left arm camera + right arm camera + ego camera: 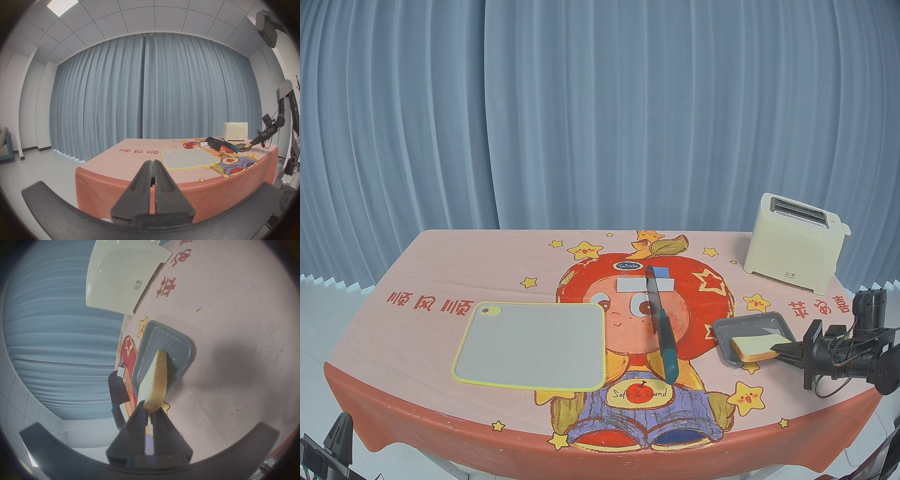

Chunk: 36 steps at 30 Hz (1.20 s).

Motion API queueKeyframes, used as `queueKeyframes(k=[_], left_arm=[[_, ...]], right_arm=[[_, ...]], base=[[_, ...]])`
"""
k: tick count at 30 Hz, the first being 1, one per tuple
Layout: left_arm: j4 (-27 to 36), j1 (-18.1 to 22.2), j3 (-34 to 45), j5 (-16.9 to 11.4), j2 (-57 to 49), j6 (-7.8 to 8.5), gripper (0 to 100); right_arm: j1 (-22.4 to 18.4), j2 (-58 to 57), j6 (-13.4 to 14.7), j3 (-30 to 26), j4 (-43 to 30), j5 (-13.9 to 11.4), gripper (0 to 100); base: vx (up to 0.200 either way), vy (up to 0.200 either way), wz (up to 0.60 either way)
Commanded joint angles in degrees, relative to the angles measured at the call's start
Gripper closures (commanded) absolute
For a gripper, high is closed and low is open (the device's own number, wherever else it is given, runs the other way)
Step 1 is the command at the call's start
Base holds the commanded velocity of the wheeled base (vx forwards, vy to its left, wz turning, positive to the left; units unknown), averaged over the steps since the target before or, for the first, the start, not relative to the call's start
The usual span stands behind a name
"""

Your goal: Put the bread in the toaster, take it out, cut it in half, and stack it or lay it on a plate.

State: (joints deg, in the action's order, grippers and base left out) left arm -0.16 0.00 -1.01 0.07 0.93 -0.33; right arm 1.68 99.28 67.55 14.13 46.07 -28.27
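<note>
A slice of bread (758,347) lies over the near right part of a grey plate (745,324). My right gripper (784,354) is shut on the slice's right edge. In the right wrist view the bread (155,382) sticks out from the gripper (149,411) over the plate (175,347). The cream toaster (796,240) stands behind the plate at the far right, its slots empty. A knife (662,325) with a teal handle lies mid-table. My left gripper (153,179) is shut on nothing, low and off the table's near left corner.
A grey cutting board (530,345) with a yellow rim lies left of the knife. The knife's blade rests on a small white and blue block (645,282). Bare cloth lies between plate and toaster. The table edge runs beneath my right arm.
</note>
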Motion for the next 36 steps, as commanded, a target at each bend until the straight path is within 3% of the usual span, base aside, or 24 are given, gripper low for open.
queueKeyframes(k=[1,11,20,29,36], left_arm=[[0.0,0.0,1.0,0.0,-0.8,-0.02,100],[0.0,0.0,1.0,0.0,-0.8,-0.02,100],[0.0,0.0,1.0,0.0,-0.8,-0.02,100],[0.0,0.0,1.0,0.0,-0.8,-0.02,100],[0.0,0.0,1.0,0.0,-0.8,-0.02,100]], right_arm=[[-0.1,-0.2,0.0,0.1,0.1,0.0,100],[-0.2,-2.3,-0.1,0.6,0.3,0.0,100],[0.3,-3.7,-0.1,-1.7,7.1,0.2,100],[1.3,-4.7,0.4,-7.8,19.7,0.3,100],[1.3,-5.1,0.2,-10.0,21.5,0.3,100]], base=[[0.0,0.0,0.0],[0.0,0.0,0.0],[0.0,0.0,0.0],[0.0,0.0,0.0],[0.0,0.0,0.0]])
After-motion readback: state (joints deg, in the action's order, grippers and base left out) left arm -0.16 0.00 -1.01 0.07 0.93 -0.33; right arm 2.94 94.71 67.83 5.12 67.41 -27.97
